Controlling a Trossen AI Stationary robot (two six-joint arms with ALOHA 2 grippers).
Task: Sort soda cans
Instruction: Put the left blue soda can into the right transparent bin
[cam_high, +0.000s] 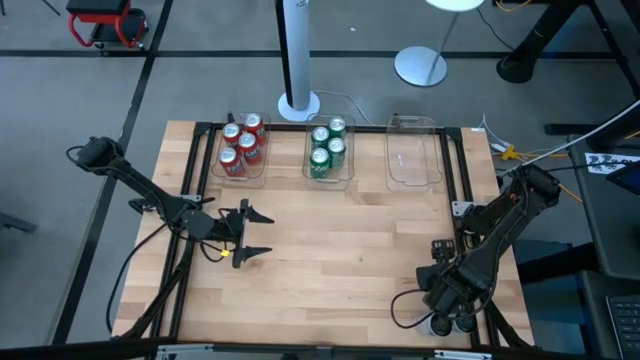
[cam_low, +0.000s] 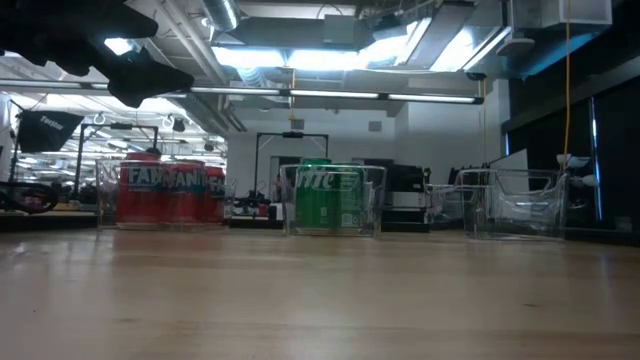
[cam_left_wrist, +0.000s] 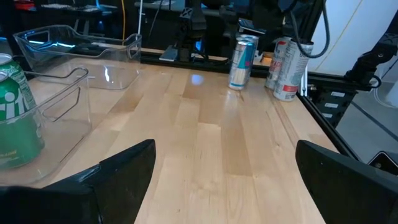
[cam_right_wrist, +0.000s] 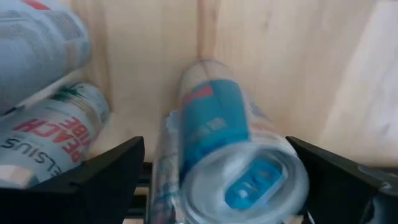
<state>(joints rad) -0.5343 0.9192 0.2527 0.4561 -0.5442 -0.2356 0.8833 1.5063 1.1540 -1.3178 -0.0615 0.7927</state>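
- The left gripper (cam_high: 250, 233) hangs above the bare wooden table (cam_high: 340, 240) at about 9 o'clock from its centre, its two fingers spread wide apart and nothing between them.
- The right gripper (cam_right_wrist: 214, 171) is low at the table's 5 o'clock corner, fingers apart on either side of a blue-and-silver can (cam_right_wrist: 227, 146) that stands between them; whether the fingers touch it cannot be told.
- Just beside that can, in the right wrist view, are two white Celsius cans (cam_right_wrist: 53, 127).
- Four red soda cans (cam_high: 241, 145) stand together in the clear bin (cam_high: 262, 172) at 11 o'clock.
- Four green soda cans (cam_high: 327, 148) fill the middle clear bin (cam_high: 350, 172) at 12 o'clock.
- The third clear bin (cam_high: 415, 152) at 1 o'clock holds no cans.
- The left wrist view shows a slim blue-silver can (cam_left_wrist: 242, 62) and pale cans (cam_left_wrist: 287, 70) upright at the table's far corner.
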